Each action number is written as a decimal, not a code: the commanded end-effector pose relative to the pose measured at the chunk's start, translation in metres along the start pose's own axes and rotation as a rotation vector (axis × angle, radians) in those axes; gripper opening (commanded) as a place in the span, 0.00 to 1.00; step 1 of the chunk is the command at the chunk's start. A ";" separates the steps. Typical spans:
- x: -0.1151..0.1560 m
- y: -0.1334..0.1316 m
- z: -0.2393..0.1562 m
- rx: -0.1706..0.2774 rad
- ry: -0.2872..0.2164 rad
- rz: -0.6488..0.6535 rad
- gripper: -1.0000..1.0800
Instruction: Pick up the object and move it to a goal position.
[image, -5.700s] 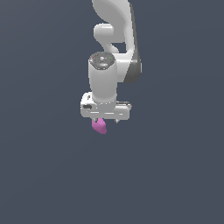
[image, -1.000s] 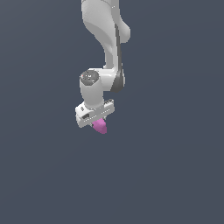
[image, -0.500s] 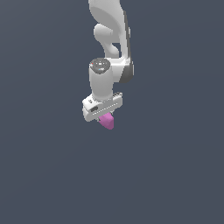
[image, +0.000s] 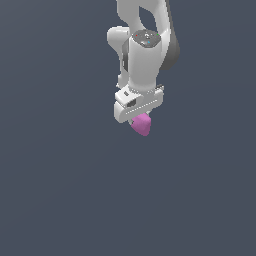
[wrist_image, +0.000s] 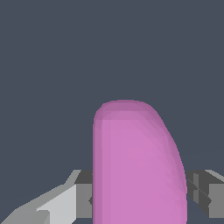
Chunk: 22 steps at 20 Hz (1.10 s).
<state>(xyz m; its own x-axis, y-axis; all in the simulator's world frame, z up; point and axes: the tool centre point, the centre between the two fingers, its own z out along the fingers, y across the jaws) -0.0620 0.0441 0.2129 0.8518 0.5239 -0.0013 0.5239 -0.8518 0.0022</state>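
Observation:
The object (image: 142, 124) is a small magenta-pink lump with a tapered lower end, hanging under the white gripper (image: 137, 118) in the exterior view. The gripper is shut on it, held up in the air against the plain dark grey background. In the wrist view the object (wrist_image: 136, 166) fills the middle of the picture, and a grey finger (wrist_image: 83, 194) presses against each of its sides. The white arm (image: 145, 55) rises above the gripper and leaves the frame at the upper edge.
A uniform dark grey surface (image: 60, 190) fills the background in both views, with no other object, container or edge in sight.
The arm has carried the held object toward the exterior view's right and slightly upward, and the wrist has turned. The grip on the object is unchanged.

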 end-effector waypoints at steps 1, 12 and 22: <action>0.009 -0.021 -0.024 0.000 0.000 0.000 0.00; 0.050 -0.102 -0.119 0.001 0.000 0.000 0.00; 0.070 -0.134 -0.159 0.002 0.001 0.001 0.00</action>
<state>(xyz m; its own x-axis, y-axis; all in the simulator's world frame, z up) -0.0730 0.1919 0.3681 0.8517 0.5240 0.0004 0.5240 -0.8517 0.0003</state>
